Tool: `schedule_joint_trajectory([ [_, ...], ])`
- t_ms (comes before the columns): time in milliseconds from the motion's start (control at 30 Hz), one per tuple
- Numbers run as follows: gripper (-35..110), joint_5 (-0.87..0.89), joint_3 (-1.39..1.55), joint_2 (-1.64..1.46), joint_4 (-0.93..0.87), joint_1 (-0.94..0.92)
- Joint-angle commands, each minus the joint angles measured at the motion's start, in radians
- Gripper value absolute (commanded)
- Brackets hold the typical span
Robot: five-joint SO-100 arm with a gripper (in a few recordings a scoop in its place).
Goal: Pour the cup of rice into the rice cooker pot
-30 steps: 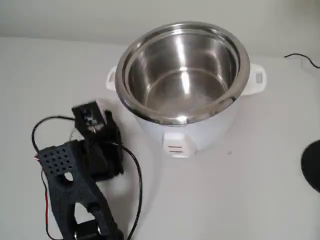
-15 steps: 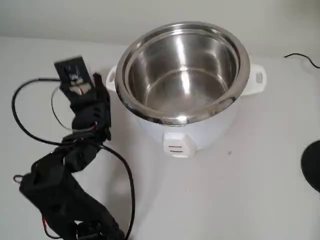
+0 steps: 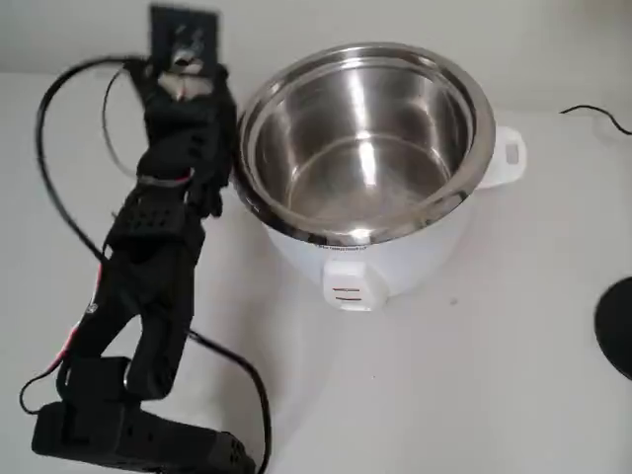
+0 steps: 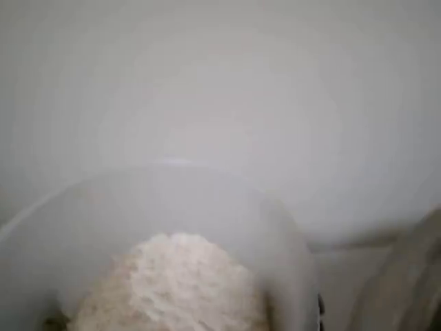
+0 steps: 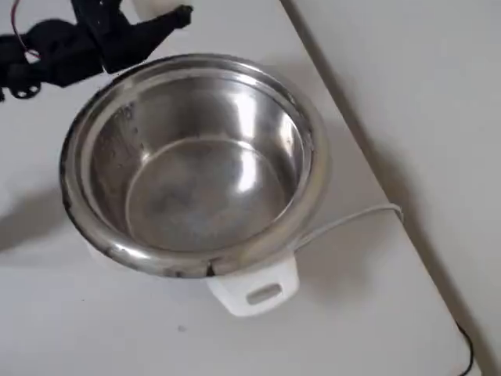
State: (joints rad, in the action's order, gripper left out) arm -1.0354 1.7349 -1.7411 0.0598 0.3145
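From the fixed view, the black arm [image 3: 158,247] reaches up beside the left rim of the shiny steel pot [image 3: 360,138], which sits bare inside its white cooker [image 3: 395,262]. In the wrist view, the cloudy plastic cup [image 4: 158,227] sits close up with a pale mound of rice [image 4: 172,286] inside. Overhead, the gripper [image 5: 149,23] seems to clasp something white at the top edge, though how its jaws stand I cannot tell.

The fixed view looks down at an angle on the pot [image 3: 360,143] from its front. The overhead view sits close above the pot [image 5: 192,160]; both share it. The wrist view peers closely into the cup [image 4: 207,207].
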Motion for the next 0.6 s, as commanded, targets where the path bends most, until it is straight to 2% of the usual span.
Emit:
schedule_joint_trajectory([
  [0,20,0.192,-0.219,-0.118,-0.143,-0.086],
  [300,20,0.581,-0.227,-0.167,-0.291,-0.184],
  [567,20,0.985,-0.247,-0.183,-0.436,-0.156],
])
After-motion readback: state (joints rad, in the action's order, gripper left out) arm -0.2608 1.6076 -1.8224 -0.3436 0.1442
